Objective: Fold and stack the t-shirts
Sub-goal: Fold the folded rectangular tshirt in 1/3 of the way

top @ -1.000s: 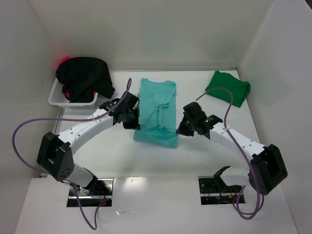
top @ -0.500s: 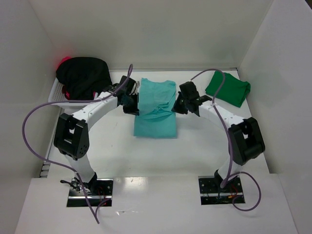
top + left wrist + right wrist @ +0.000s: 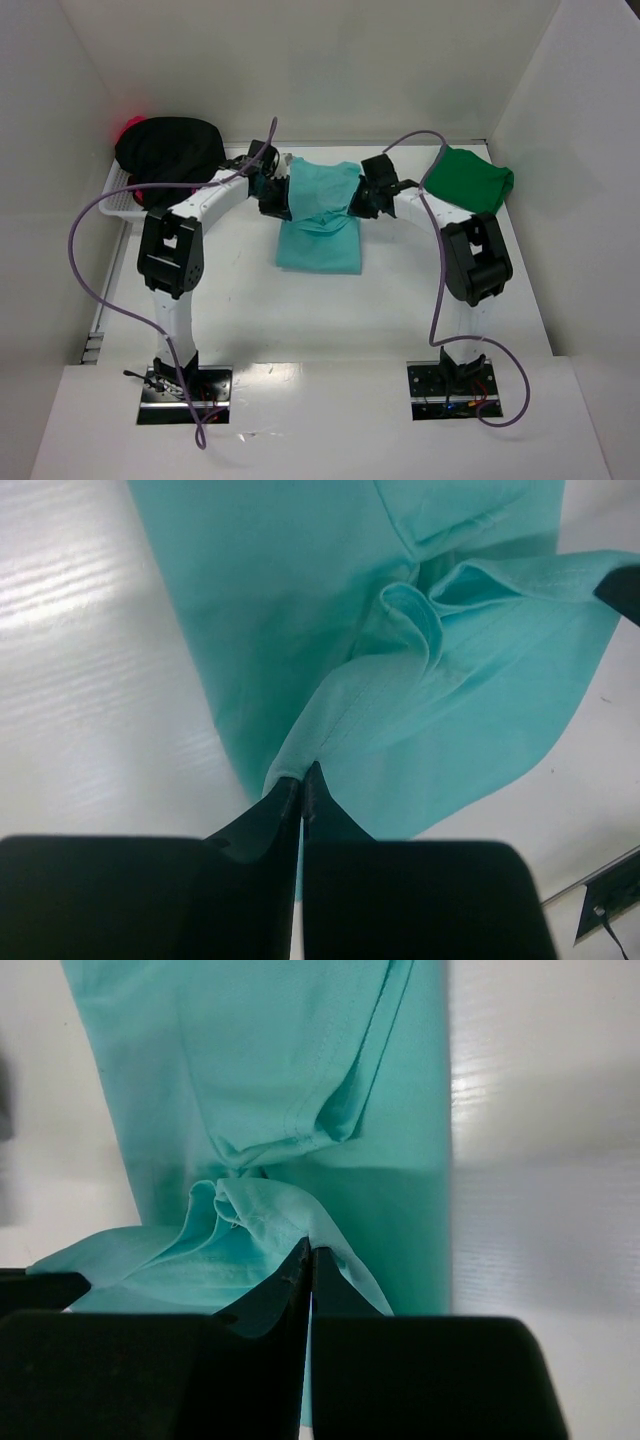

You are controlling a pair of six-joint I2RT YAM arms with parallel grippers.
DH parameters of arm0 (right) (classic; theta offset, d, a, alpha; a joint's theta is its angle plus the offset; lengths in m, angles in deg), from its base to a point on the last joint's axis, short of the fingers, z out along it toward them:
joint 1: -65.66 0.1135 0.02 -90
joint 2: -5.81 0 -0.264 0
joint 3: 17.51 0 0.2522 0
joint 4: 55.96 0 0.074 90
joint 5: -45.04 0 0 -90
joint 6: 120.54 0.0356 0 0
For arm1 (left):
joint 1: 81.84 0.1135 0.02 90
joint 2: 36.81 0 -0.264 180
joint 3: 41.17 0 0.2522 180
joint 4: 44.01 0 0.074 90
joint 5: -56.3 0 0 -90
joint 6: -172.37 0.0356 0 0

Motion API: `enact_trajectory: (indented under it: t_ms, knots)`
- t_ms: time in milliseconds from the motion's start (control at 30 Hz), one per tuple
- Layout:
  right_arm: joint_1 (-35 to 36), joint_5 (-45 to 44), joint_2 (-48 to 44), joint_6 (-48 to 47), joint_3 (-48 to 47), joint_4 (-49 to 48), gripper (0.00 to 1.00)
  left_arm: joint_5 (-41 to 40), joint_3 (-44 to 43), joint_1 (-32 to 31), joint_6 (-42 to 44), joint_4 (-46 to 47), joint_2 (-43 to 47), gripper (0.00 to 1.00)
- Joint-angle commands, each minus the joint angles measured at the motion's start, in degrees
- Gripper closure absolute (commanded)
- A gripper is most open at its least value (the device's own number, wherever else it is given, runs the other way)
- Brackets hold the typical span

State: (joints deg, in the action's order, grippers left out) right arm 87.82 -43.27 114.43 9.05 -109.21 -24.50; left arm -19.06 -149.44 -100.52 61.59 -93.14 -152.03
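White worktop point(image 3: 250, 310) carries the light teal t-shirt point(image 3: 318, 245) at its middle. Left gripper point(image 3: 302, 778) and right gripper point(image 3: 310, 1250) each pinch its lifted near end. Beyond, a dark green t-shirt point(image 3: 470, 180) lies in the far right corner, and a black t-shirt point(image 3: 170, 150) drapes the far-left basket point(image 3: 122, 203).

the red-pink shirt point(image 3: 129, 127) shows only as a sliver at the upper left of the top view. the rest lies under the black shirt point(image 3: 170, 152), which also covers most of the basket point(image 3: 120, 198). in both wrist views the teal shirt point(image 3: 300, 630) runs off the top edge. the left fingers point(image 3: 262, 825) and right fingers point(image 3: 272, 1295) blur into black at the bottom. a dark shape point(image 3: 623, 588) at the right edge of the left wrist view is cut off and cannot be made out.
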Motion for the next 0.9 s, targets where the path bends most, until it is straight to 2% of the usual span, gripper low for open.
enact_trajectory:
  t_ms: [0, 167, 267, 400, 467, 567, 700, 800, 867]
  knots:
    - [-1.59, -0.55, 1.53, -1.44, -3.26, -2.49, 0.99, 2.51, -4.51, 0.99, 2.41, 1.00, -2.74, 1.00]
    - [-2.21, -1.07, 3.71, -2.58, -4.77, -2.49, 0.99, 1.89, -8.09, 2.13, 3.03, 0.47, -6.85, 1.00]
    - [-2.83, -1.08, 4.63, -2.59, -5.30, -2.49, 0.96, 1.89, -9.49, 2.65, 3.03, 0.47, -8.17, 1.00]
    - [-3.35, -1.08, 6.34, -3.20, -5.83, -3.10, 0.89, 2.22, -12.41, 3.21, 3.25, 0.47, -9.88, 0.88]
    - [-3.35, -1.08, 7.05, -3.57, -6.35, -3.33, 0.81, 3.21, -14.11, 3.57, 3.55, 0.47, -11.16, 0.76]
    - [-3.35, -1.29, 7.05, -4.61, -6.88, -4.61, 0.69, 4.44, -16.16, 3.57, 4.30, 0.47, -12.48, 0.66]
    - [-3.35, -3.10, 6.35, -5.50, -8.32, -6.36, 0.60, 3.67, -19.69, 3.81, 4.61, 0.26, -13.71, 0.40]
    - [-3.35, -4.32, 4.50, -6.45, -9.90, -5.84, 0.42, 2.17, -21.87, 4.88, 4.61, -0.26, -13.37, 0.23]
    - [-3.35, -5.18, 1.86, -6.98, -10.22, -6.03, 0.27, -0.38, -22.30, 5.41, 4.61, -1.10, -11.07, 0.14]
